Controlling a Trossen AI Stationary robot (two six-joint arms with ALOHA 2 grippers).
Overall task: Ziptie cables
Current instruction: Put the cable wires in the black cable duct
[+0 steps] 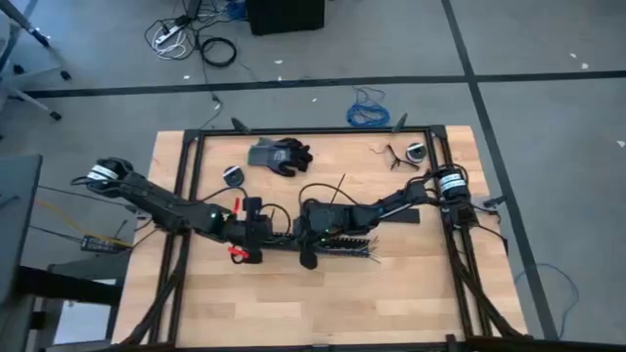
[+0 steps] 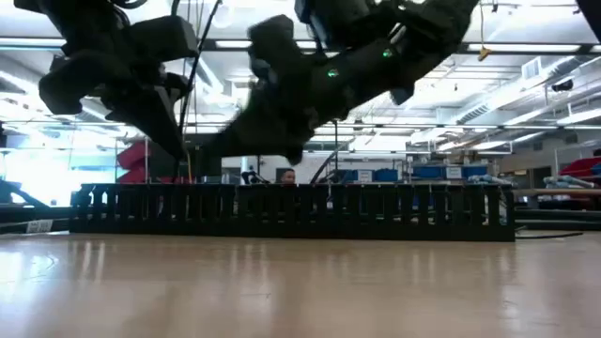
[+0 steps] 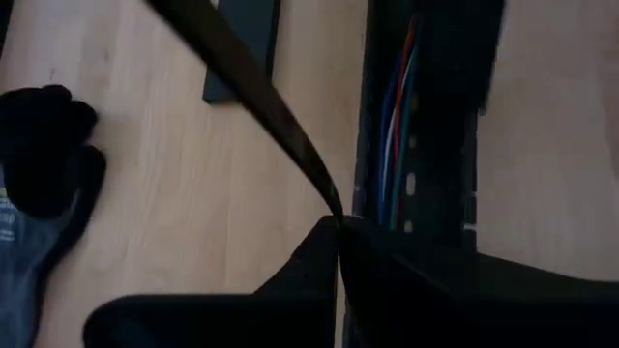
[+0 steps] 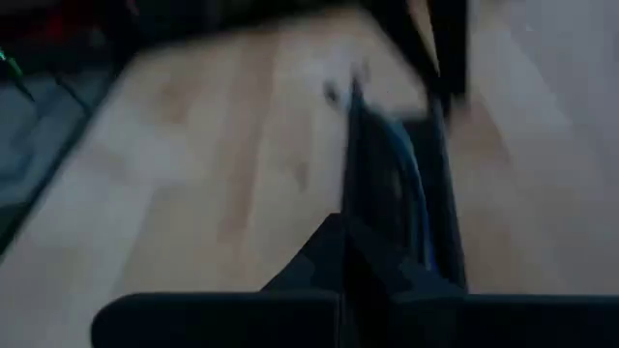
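The thin red, blue and green cables (image 3: 395, 135) lie inside the long black slotted cable duct (image 2: 291, 211) on the wooden desk (image 1: 323, 303), and above it the left gripper (image 3: 338, 224) fingers pinch a black zip-tie strip (image 3: 256, 87), likely to bind them, while the right gripper (image 4: 346, 227) fingers look pressed together over the duct.

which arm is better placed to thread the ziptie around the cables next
Probably left: the left gripper is shut on a black ziptie right beside the cables in the slotted duct.
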